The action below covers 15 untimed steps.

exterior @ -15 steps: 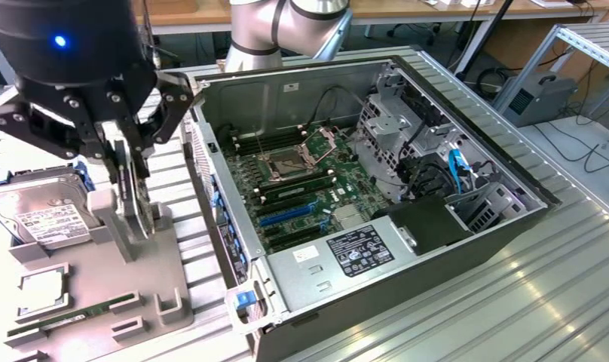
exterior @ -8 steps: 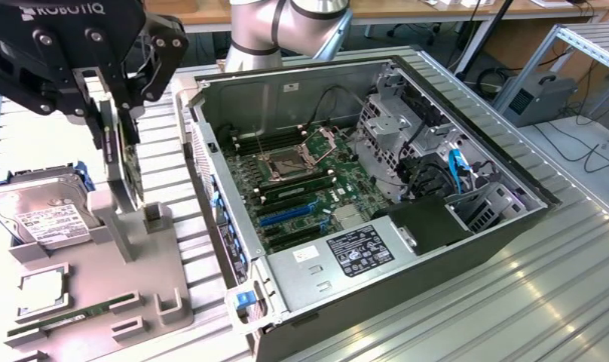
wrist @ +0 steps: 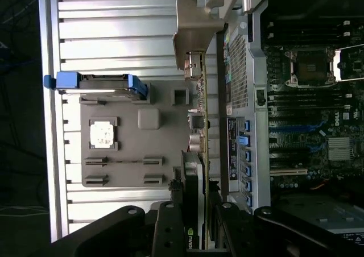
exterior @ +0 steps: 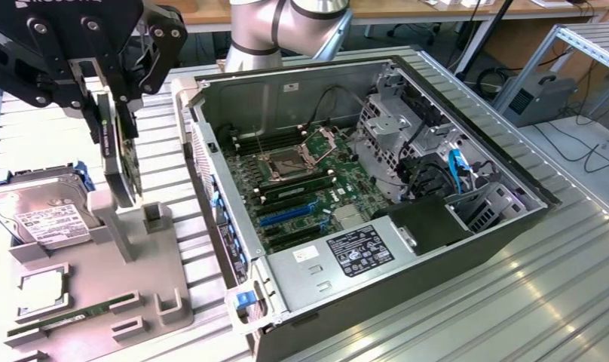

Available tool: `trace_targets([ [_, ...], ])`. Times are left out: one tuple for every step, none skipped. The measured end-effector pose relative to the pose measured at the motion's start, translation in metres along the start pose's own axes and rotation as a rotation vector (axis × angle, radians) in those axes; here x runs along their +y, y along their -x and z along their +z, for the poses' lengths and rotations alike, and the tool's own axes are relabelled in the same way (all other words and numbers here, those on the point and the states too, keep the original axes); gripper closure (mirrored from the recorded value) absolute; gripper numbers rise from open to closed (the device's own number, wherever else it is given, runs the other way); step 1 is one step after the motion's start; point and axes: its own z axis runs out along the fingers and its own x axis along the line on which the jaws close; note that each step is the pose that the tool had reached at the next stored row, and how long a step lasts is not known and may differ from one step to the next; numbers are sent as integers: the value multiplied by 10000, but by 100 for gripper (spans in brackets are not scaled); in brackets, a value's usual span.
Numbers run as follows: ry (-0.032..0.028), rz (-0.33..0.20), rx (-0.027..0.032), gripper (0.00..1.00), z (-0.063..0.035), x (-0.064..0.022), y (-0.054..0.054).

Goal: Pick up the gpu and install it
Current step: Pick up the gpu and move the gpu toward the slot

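Observation:
The gpu stands on edge, a thin dark card with a green rim, at the exterior view's left. Its lower end is at the raised post of the grey parts holder; I cannot tell whether it still touches the post. My gripper comes down from above and is shut on the card's upper part, one finger on each face. In the wrist view the gpu appears edge-on with its silver bracket at the far end, and my gripper clamps it.
The open computer case lies beside the holder, its motherboard and blue card slots exposed. On the holder rest a hard drive, a processor chip and a memory stick. The table is ribbed metal.

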Motion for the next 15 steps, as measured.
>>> trace_targets([
  [1, 0, -1, 73, -20, 1, 0],
  [1, 1, -1, 73, -61, 3, 1],
  [1, 1, 0, 73, -99, 5, 2],
  [0, 0, 0, 73, -108, 5, 3],
  [1, 0, 0, 73, -108, 6, 3],
  [1, 0, 0, 73, -108, 6, 3],
  [1, 0, 0, 73, -108, 6, 3],
  [0, 0, 0, 73, -108, 6, 3],
  [0, 0, 0, 73, -108, 6, 3],
  [1, 0, 0, 73, -108, 5, 3],
  [0, 0, 0, 73, -108, 6, 3],
  [-1, -1, 1, 73, -109, 6, 14],
  [0, -1, 0, 73, -108, 6, 23],
  [1, 0, -1, 73, -107, 7, 39],
  [1, 1, -1, 73, -106, 8, 71],
])
